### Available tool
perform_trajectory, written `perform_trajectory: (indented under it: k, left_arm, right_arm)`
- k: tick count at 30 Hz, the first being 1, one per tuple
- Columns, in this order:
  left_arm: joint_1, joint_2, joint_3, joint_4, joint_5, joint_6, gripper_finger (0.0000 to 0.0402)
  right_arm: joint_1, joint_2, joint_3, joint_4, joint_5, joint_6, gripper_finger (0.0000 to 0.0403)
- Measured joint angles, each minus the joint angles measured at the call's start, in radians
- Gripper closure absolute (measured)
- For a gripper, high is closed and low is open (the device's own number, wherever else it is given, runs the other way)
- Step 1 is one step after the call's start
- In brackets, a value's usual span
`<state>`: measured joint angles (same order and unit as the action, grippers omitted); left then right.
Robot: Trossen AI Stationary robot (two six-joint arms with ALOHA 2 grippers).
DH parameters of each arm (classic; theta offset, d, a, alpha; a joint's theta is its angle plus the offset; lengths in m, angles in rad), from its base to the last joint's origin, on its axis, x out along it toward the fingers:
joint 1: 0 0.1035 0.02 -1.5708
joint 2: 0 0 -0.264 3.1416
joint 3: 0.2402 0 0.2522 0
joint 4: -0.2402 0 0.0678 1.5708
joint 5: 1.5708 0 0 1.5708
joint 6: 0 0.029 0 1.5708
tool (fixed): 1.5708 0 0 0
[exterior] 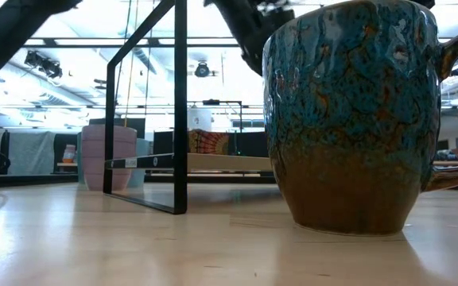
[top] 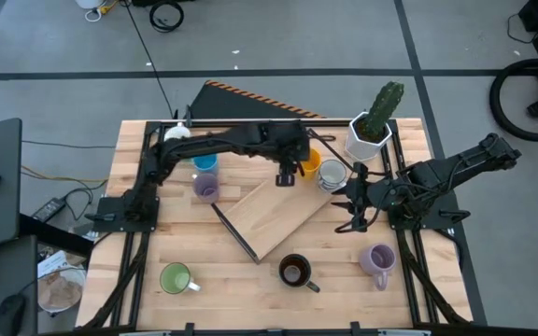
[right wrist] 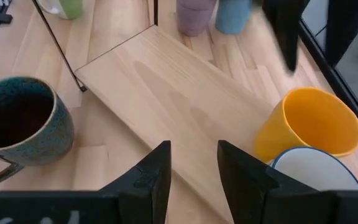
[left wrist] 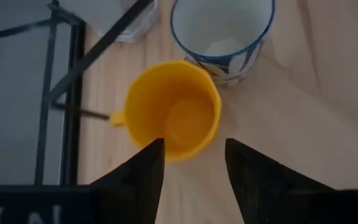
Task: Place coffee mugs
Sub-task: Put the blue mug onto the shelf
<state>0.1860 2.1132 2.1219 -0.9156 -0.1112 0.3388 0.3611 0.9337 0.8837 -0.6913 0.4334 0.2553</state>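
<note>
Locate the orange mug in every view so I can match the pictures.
High view: orange mug at the table's back, under the left gripper, beside the blue-rimmed white mug.
Low view: not visible.
Left wrist view: centre, just beyond the open fingers.
Right wrist view: right side, behind the blue-rimmed mug.
Shared landmark: that blue-rimmed white mug, touching or nearly touching the orange one.

Arms: two, black, built of jointed segments with dark cabling along them.
Left claw (left wrist: 191, 165): two matte black fingers, wedge-shaped and tapering to blunt tips.
Right claw (right wrist: 191, 168): same black tapered fingers on a dark crossbar.
</note>
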Motion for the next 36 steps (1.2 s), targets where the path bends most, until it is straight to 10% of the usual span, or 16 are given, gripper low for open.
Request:
perform_trajectory:
  k: [17, 36]
  left_arm:
    - [0.042, -0.497, -0.615, -0.076, -0.086, -0.315, 0.0225]
    - [0.277, -0.524, -0.867, -0.170, -0.062, -0.528, 0.0225]
  right_arm:
    - [0.104, 0.000, -0.093, 0.077, 0.071, 0.029, 0.0267]
    - [0.117, 0.000, -0.093, 0.143, 0.071, -0.024, 0.0267]
